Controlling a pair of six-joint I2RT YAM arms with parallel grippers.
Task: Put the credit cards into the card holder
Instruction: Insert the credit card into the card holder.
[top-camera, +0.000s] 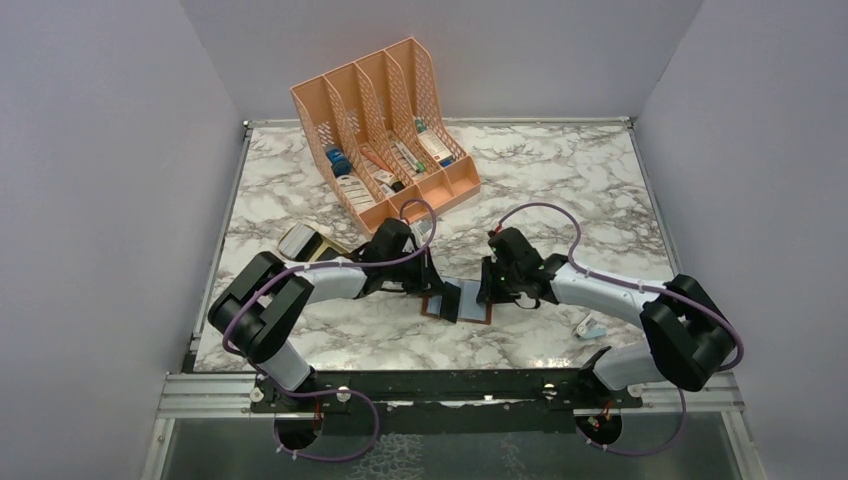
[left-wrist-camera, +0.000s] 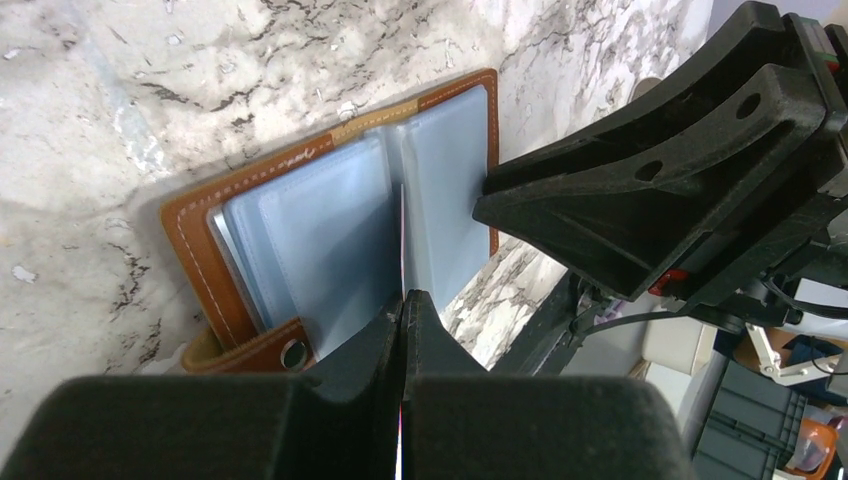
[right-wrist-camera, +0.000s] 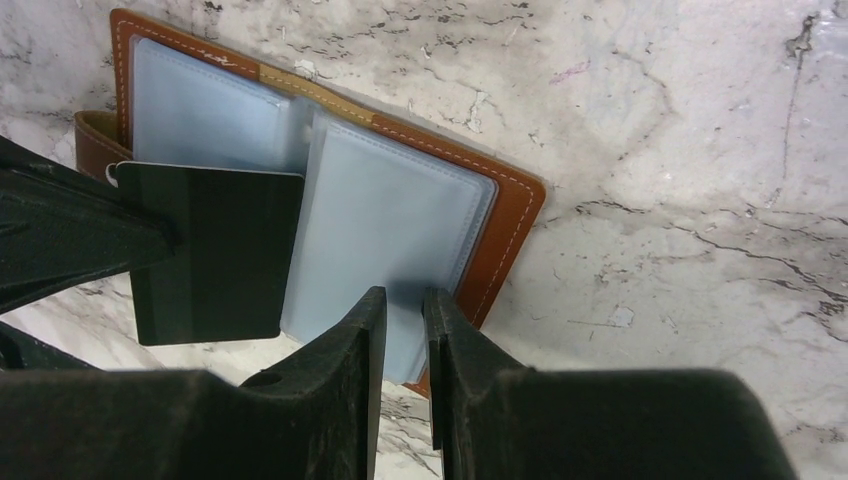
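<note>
The left end effector was closed tight on a card. It gripped one long edge, so its own wrist view showed the card only as a thin upright line. From the right wrist view the card looked dark. It hung at a slant over the left half of the open wallet, with its free end reaching to the fold. The right end effector had its fingers a little apart, and the near edge of a clear sleeve from the wallet's right half ran in between them. Whether they pinched the sleeve could not be told. The two end effectors faced each other across the wallet, close together but not touching. The wallet lay spread open on the marble counter, near the middle and toward the near edge. Its brown stitched cover faced down, its pale blue-grey sleeves faced up, and its snap tab stuck out at the left end. To the far left of it, beside the left arm, a grey flat piece and a darker one lay just beside each other, too small to make out. A small pale thing sat near the right arm's base. A peach organizer holding small items stood at the far side.
</note>
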